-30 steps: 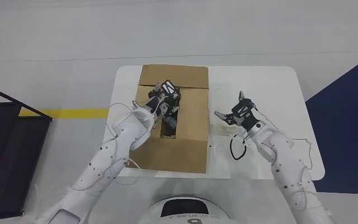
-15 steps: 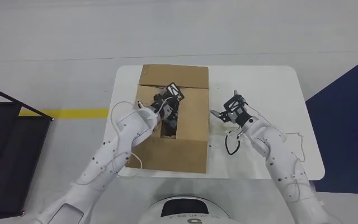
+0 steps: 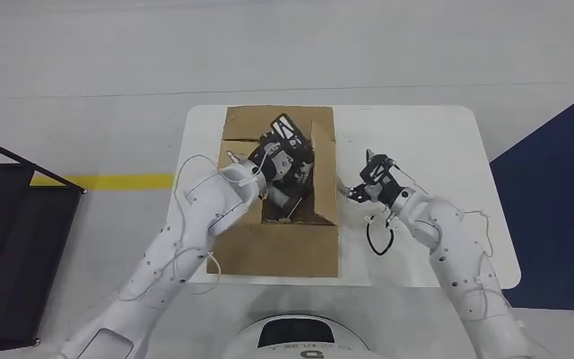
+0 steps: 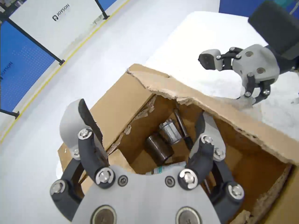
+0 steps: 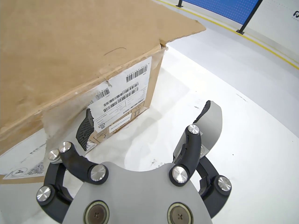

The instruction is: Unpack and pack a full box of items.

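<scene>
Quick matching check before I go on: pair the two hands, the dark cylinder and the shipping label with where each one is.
1. left hand
2. right hand
3. dark cylinder
4. shipping label

A. on an outer side wall of the cardboard box
B. open, over the box's opening
C. open, outside the box, above the table
D. lying inside the box

Pairs: 1-B, 2-C, 3-D, 4-A
</scene>
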Controlling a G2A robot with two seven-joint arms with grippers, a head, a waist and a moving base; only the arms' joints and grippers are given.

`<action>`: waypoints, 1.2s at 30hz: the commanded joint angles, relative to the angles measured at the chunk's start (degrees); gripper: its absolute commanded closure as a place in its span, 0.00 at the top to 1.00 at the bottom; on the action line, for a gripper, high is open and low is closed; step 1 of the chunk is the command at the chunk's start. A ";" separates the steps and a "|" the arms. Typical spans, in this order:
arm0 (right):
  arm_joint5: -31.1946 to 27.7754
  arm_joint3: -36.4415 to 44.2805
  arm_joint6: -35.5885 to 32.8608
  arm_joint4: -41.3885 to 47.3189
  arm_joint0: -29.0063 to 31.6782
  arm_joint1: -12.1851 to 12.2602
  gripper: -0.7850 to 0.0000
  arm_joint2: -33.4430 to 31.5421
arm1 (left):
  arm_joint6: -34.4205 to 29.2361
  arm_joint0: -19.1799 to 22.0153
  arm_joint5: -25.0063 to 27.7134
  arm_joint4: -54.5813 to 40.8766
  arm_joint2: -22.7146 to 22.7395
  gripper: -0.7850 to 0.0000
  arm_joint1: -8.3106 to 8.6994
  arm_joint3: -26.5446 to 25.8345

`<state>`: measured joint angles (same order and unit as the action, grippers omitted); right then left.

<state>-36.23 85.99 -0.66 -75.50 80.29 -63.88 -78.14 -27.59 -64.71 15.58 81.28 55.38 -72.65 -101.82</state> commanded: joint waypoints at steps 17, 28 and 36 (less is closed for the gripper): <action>-12.07 5.38 40.91 5.78 20.32 2.40 1.00 -23.22 | -3.41 13.62 -8.29 -0.31 -17.49 1.00 -7.12 14.96; -11.81 4.67 39.41 5.29 19.86 2.42 1.00 -23.21 | -2.62 13.11 -14.85 2.94 -17.00 1.00 -8.63 17.66; -10.39 5.37 34.84 5.23 17.87 2.22 1.00 -20.63 | 0.95 -6.56 -10.90 11.23 0.57 1.00 -2.32 -3.63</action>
<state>-46.94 91.14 34.74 -70.13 98.47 -61.63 -99.20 -27.77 -66.73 3.31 92.29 51.46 -76.03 -101.92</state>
